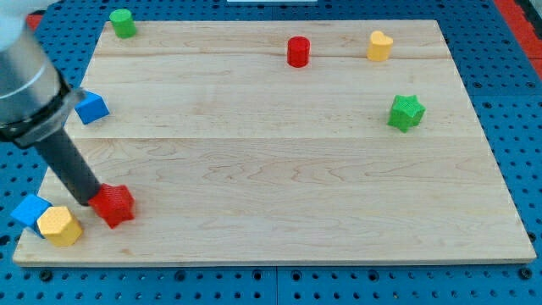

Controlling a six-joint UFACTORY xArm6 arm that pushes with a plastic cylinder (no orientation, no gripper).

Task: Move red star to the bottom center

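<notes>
Near edge, view's bottom left: yellow block touching blue block at the worktop corner. Red star just beside them, with the rod's tip against its left side — no claw on this rod. Open wood runs right along the bottom edge. Farther: blue cube, green star, red cylinder, yellow block, green block. No writing visible.
</notes>
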